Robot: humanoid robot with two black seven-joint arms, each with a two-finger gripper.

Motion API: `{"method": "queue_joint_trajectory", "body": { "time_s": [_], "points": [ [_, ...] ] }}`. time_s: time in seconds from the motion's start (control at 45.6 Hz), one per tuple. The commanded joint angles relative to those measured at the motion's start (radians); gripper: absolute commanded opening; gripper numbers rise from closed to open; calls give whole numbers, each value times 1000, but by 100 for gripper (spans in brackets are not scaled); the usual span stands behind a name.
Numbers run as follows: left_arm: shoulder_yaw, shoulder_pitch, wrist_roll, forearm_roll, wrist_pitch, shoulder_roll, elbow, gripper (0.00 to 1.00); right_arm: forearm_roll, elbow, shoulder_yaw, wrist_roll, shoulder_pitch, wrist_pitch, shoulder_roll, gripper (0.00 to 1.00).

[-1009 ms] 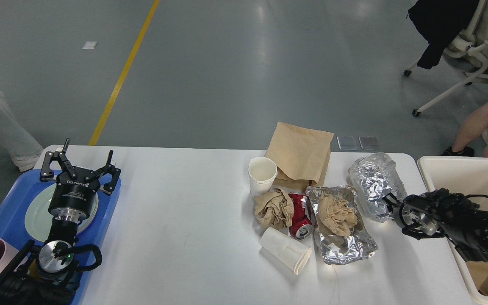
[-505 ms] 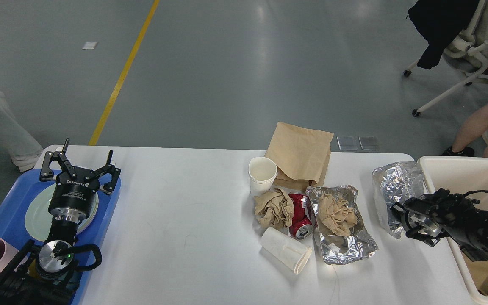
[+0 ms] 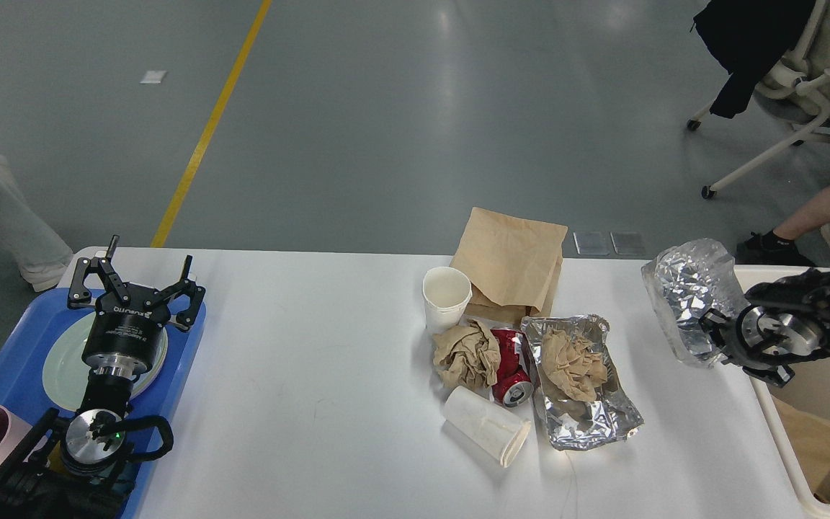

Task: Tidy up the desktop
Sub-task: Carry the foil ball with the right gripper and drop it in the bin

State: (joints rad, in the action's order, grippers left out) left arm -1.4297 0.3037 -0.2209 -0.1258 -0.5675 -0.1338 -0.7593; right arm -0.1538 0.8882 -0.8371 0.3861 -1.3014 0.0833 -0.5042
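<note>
The white bench (image 3: 314, 346) fills the lower view, with litter bunched right of centre: a paper bag (image 3: 510, 263), two cups, crumpled napkins, a red can (image 3: 510, 367) and a foil tray (image 3: 579, 382). Within the last second the foil bundle (image 3: 690, 295) has left the bench surface and risen toward the cream bin (image 3: 775, 425) at the right edge, so one piece is nearly cleared. The right pincer (image 3: 710, 331) appears clenched on it, though its fingers are dark and partly hidden. The left pincer (image 3: 137, 277) hangs released over the blue tray (image 3: 4, 367). The bin is cut off by the frame.
</note>
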Motion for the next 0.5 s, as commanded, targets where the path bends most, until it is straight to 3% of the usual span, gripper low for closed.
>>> {"method": "queue_joint_trajectory", "body": {
  "time_s": [0.0,0.329,0.395,0.483],
  "points": [
    [0,0,0,0,0,0,0,97,-3,185,-144,0,-203,61,-56,0],
    [0,0,0,0,0,-1,0,97,2,583,-586,-27,-762,404,-62,0],
    [0,0,0,0,0,-1,0,97,5,639,-622,-61,-825,441,-65,0],
    [0,0,0,0,0,0,0,97,23,695,-681,-162,-880,443,-63,0]
  ]
}}
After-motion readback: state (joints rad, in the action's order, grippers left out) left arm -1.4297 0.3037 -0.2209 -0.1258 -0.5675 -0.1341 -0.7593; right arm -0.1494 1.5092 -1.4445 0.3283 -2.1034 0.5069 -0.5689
